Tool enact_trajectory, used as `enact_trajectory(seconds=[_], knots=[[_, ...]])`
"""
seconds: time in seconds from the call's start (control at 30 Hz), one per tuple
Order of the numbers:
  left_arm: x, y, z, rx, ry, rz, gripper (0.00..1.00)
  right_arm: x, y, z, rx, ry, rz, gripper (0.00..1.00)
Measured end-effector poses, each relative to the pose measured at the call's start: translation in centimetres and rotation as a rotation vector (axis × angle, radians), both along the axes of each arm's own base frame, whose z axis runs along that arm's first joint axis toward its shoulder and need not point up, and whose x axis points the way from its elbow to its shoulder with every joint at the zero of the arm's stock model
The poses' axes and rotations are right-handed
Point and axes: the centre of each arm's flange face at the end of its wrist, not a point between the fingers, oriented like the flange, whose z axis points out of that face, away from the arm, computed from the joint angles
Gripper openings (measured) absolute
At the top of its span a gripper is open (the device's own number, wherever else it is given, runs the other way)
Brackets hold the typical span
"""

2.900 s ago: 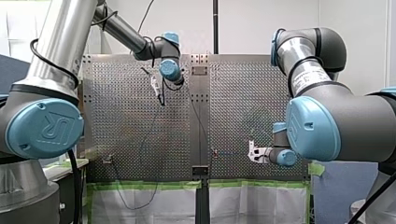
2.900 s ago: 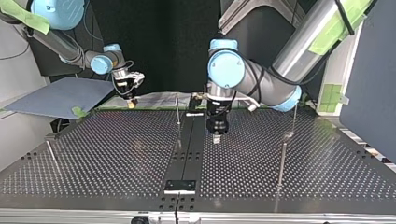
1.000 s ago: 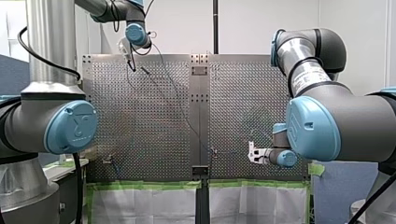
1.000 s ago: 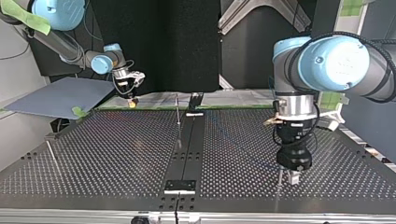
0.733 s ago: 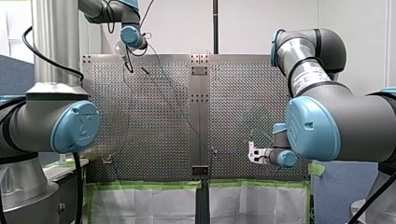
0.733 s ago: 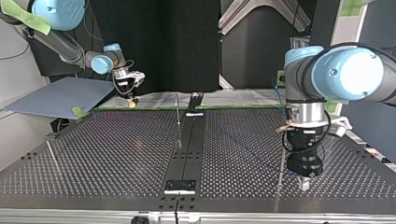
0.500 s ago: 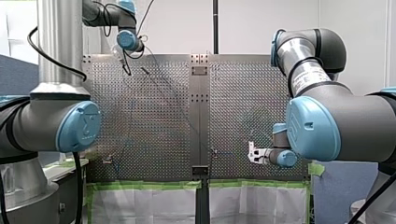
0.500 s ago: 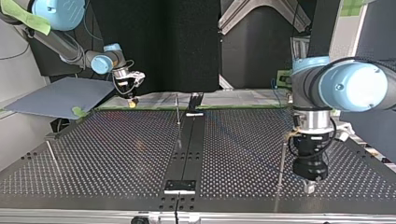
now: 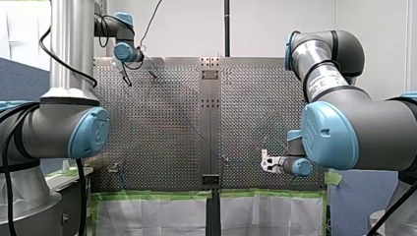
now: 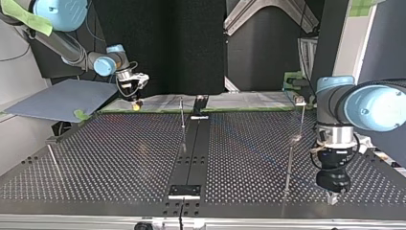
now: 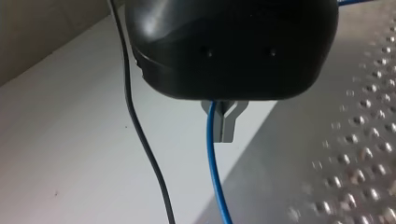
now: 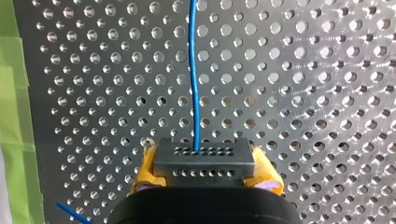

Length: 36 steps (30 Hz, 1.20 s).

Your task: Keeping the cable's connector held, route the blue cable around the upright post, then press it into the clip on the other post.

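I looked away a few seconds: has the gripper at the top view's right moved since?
Yes. In the top view my left gripper went from by the middle rail to the view's right, passing the post and ending nearer the camera.

We see bright, even light on the white wall in the front view. The table glints before a black backdrop. Our left gripper throws a soft shadow.

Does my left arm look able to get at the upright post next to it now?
Probably yes. My left gripper, jaws shut on the blue cable, hangs beside the post with only perforated table between them; my right gripper, holding the connector, is far off.
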Motion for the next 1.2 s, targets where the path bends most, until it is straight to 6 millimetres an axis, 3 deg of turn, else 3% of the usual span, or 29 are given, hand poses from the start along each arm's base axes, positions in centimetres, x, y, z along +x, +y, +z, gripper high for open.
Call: enact_trajectory(seconds=[0.33,0.57,0.8,1.2], knots=[[1.2,3.4,-1.8,0.002,0.051,0.017,0.00,0.1,0.1,-0.1,0.002,0.002,0.005,0.00],[1.7,3.4,-3.1,0.000,0.092,0.025,0.00,0.3,0.2,-0.1,0.002,0.003,0.008,0.00],[2.3,3.3,-5.8,0.017,0.177,0.058,0.00,0.4,0.3,-0.2,0.003,0.002,0.010,0.00],[1.7,3.6,-8.7,-0.001,0.234,0.088,0.00,0.6,0.3,-0.2,0.001,0.002,0.013,0.00]])
